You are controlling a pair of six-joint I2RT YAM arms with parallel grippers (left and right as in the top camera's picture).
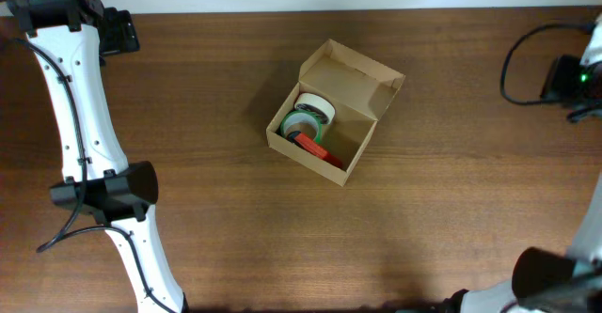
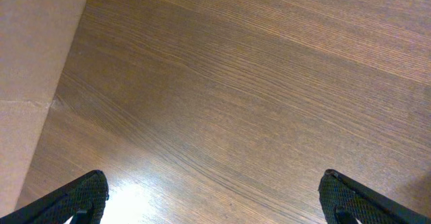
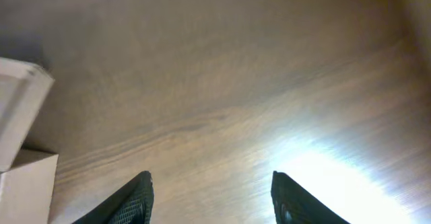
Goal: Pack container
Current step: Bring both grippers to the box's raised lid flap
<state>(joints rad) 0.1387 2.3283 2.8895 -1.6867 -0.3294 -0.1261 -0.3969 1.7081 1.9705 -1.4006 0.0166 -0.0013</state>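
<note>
Box (image 1: 357,78) sits mid-desk (image 1: 235,219), turned at an angle, lid flap open and standing up on the far-right side. Inside: white roll (image 1: 316,105) toward the lid, green roll (image 1: 301,123) just beside it and touching, red item (image 1: 316,147) along the near wall, against the green roll. What the red item is, can't tell.

Only the overhead view shows the whole box and its contents; the right wrist view catches only part of the box. Overhead also shows the left arm (image 1: 80,125) well left of the box, running from the far-left corner down to the near edge, and the right arm (image 1: 555,275) well right of the box at the near-right corner. A black cable (image 1: 513,64) loops far right of the box. Both arms' jaws show from overhead.

Left wrist view: left jaws spread wide, tips only in the bottom corners, nothing between them, bare desk wood below with a glare patch. A flat tan surface (image 2: 30,62) fills the left edge; can't tell what it is.

Right wrist view: right jaws partly apart, narrower than the left, nothing between them, touching nothing, bare desk beyond with bright glare at right. Part of the box at the left edge, blurred.
</note>
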